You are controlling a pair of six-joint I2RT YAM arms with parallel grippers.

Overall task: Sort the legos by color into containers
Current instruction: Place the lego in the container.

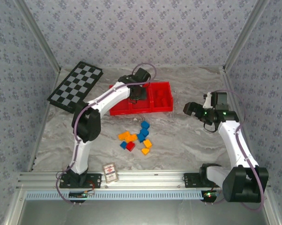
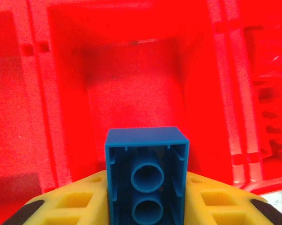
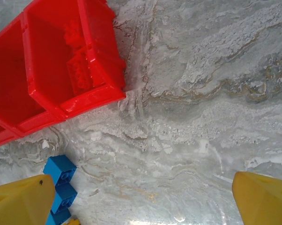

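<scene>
**Operator:** Left gripper (image 2: 145, 208), wrist view: my yellow fingers (image 2: 68, 206) are clamped on a blue brick (image 2: 146, 173), one pad against each side face.

**Observer:** Attitude of the brick?

**Operator:** Hollow underside toward the camera, two round tubes showing. Long axis runs upright in the view, across the way the fingers point.

**Observer:** And the target, relative to it?

**Operator:** Straight beyond the brick is the red tray (image 1: 120, 111), at the far middle of the table. I read the bay under the brick as the middle compartment (image 2: 145, 93), walls on either side, no brick visible on its floor. The right compartment (image 1: 166, 89) holds red bricks (image 1: 161, 99). My judgement: parting the fingers should be enough, since the brick hangs inside the walls' outline.

**Observer:** Other arm?

**Operator:** Right gripper (image 1: 193, 110): fingers wide apart, nothing between them, over bare table to the right of the tray and apart from it. The left arm is the nearer one.

**Observer:** Remaining stock?

**Operator:** Loose legos (image 1: 135, 138), blue, orange-yellow and one red, clustered on the near side of the tray, between the arms.
</scene>
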